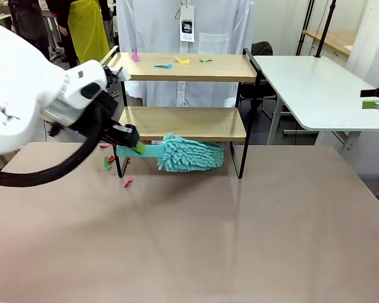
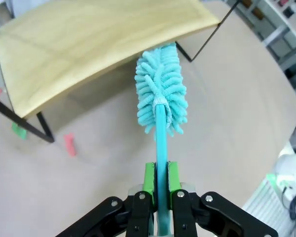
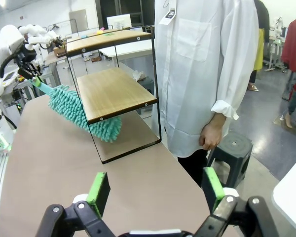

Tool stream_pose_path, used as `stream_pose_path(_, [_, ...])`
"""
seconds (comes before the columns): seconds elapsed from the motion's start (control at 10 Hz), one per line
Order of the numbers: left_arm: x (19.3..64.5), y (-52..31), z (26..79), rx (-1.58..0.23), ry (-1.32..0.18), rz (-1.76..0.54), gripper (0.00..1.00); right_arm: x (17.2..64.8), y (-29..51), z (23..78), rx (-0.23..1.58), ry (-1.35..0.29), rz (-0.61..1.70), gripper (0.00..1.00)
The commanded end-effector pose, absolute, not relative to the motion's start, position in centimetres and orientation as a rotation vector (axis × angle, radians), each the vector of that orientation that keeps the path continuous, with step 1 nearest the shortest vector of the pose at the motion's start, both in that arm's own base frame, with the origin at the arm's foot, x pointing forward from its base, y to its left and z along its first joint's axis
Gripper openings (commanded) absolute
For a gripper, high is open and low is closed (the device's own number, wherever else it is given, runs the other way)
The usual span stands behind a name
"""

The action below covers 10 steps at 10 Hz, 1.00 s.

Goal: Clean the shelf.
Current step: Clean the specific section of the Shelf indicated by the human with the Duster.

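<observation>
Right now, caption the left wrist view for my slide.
Left claw shut on a teal duster whose fluffy head reaches under the shelf, coloured scraps on the table nearby.

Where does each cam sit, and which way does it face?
Front: between the arms, facing across the table at shelf and person; left arm shows.
Left wrist: looks along left gripper, jaws shut on duster, under shelf.
Right wrist: behind open right gripper, facing shelf's end and person.
Shared: all three show shelf and duster.

Behind: white table (image 1: 316, 88), black stool (image 3: 235, 143), grey floor (image 3: 278, 153).
</observation>
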State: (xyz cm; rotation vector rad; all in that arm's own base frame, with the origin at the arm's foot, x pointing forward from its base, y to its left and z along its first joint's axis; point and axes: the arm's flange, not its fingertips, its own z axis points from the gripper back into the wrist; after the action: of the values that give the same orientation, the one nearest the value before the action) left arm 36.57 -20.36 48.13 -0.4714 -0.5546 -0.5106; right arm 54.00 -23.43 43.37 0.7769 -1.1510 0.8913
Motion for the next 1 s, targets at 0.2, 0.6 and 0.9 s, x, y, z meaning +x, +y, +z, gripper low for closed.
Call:
stream_pose_path(0.2, [31.7, -13.2, 50.3, -0.537, -0.409, -0.632, 0.13, 53.9, -23.3, 43.7, 0.774, -1.154, 0.894, 1.00])
stream_pose_path(0.6, [31.8, -10.7, 56.9, -0.428, -0.218, -0.824, 0.13, 53.9, -23.3, 43.7, 0.774, -1.154, 0.894, 1.00])
stream_pose_path(0.9, [31.4, -9.6, 61.3, -0.359, -0.247, -0.950, 0.13, 53.9, -23.3, 43.7, 0.774, -1.154, 0.894, 1.00])
